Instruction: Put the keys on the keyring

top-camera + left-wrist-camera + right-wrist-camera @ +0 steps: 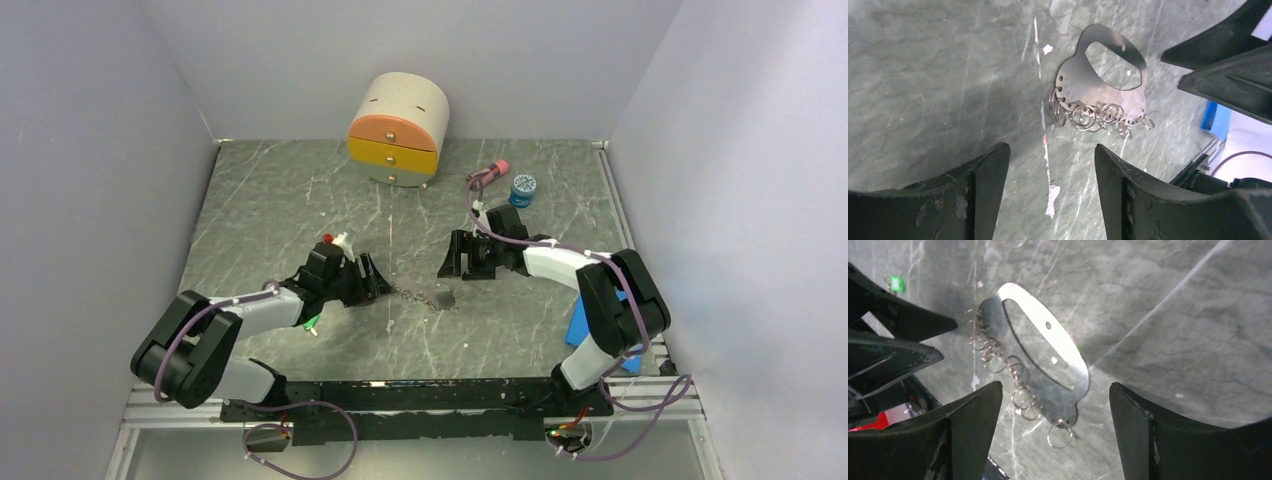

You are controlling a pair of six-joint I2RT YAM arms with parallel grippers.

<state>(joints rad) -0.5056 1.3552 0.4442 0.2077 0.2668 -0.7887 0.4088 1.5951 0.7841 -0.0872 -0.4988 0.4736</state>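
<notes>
The keyring (432, 297) is a flat silvery plate with a large cut-out and several small split rings along one edge. It lies flat on the table between my two grippers. The left wrist view shows it (1108, 90) ahead of my left gripper (1050, 150), which is open and empty. The right wrist view shows it (1060, 337) just ahead of and partly between the fingertips of my right gripper (1055, 386), also open and empty. One green-headed key (312, 325) lies beside my left arm, and it is a small green spot in the right wrist view (894, 283). Other keys are not visible.
A round beige drawer box (398, 130) with orange and yellow fronts stands at the back. A pink tube (495, 168) and a blue jar (523, 188) lie behind the right arm. A blue object (585, 322) sits by the right arm's base. White walls enclose three sides.
</notes>
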